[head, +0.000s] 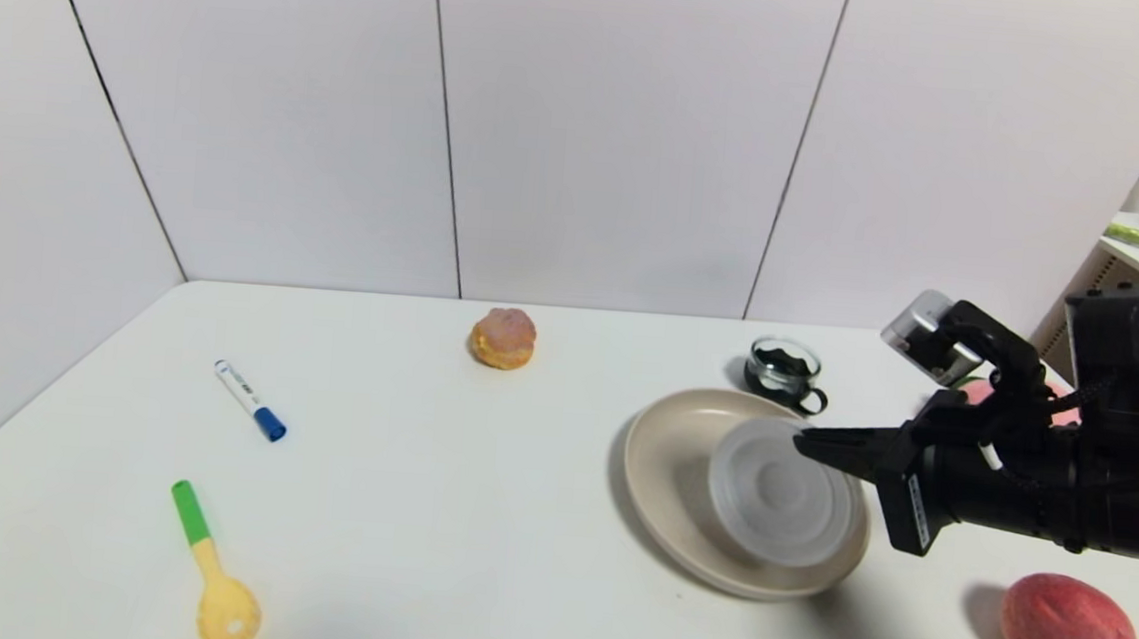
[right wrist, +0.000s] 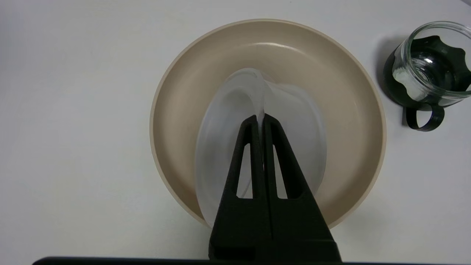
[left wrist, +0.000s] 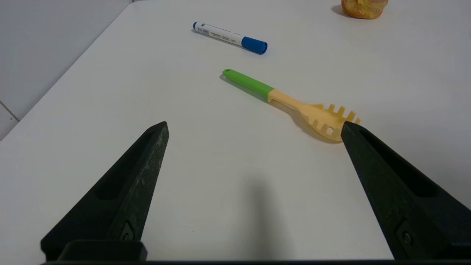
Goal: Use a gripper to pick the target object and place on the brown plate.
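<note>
The white plastic container (head: 780,491) hangs tilted over the brown plate (head: 665,457), at the table's right side. My right gripper (head: 806,442) is shut on the container's thin rim. In the right wrist view the gripper (right wrist: 260,119) pinches that rim, with the container (right wrist: 228,121) over the middle of the plate (right wrist: 331,81). I cannot tell if the container touches the plate. My left gripper (left wrist: 254,127) is open and empty above bare table, out of the head view.
A small dark glass cup (head: 784,372) stands just behind the plate. A peach (head: 1067,629) lies front right. A pastry (head: 503,338) sits at the back middle. A blue-capped marker (head: 249,400) and a green-handled pasta spoon (head: 211,571) lie at the left.
</note>
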